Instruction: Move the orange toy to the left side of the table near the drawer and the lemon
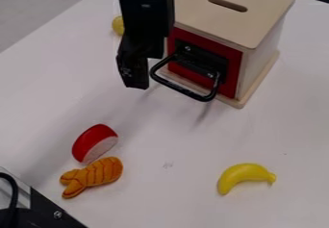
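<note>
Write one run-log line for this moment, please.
orange toy: beside red toy, away from drawer | end effector: near drawer handle | task: not yet done

Black, blocky robot arm [145, 18]

The robot arm [146, 18] suggests a lab.

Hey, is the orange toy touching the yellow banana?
Apart. The camera view shows a wide stretch of bare table between the orange toy and the banana.
</note>
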`<control>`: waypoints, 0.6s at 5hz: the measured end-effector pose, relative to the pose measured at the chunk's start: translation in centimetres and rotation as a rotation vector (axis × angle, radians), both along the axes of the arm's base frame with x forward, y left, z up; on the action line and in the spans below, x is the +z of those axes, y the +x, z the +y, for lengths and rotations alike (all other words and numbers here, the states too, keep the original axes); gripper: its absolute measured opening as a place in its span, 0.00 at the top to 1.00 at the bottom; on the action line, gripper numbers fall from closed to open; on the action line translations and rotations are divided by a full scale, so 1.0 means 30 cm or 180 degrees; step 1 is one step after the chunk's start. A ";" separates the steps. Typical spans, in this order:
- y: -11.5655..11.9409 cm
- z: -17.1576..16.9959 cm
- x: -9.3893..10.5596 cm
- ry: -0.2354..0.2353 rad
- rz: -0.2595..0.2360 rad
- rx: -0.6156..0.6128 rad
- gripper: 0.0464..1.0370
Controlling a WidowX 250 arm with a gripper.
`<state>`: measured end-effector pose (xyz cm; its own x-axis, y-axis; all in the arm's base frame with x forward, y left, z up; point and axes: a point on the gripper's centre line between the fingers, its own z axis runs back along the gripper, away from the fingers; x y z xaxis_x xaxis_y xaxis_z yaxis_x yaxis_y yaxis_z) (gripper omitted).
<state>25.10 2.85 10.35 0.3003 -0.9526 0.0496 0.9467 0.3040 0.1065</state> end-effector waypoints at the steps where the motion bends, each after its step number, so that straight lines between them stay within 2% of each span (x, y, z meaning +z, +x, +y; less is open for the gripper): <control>1: -0.016 -0.004 -0.024 -0.0022 0.0096 0.0009 0.04; 2: -0.067 -0.015 -0.048 -0.0094 0.0187 0.0226 0.04; 3: -0.103 -0.023 -0.045 -0.0145 0.0195 0.0613 0.04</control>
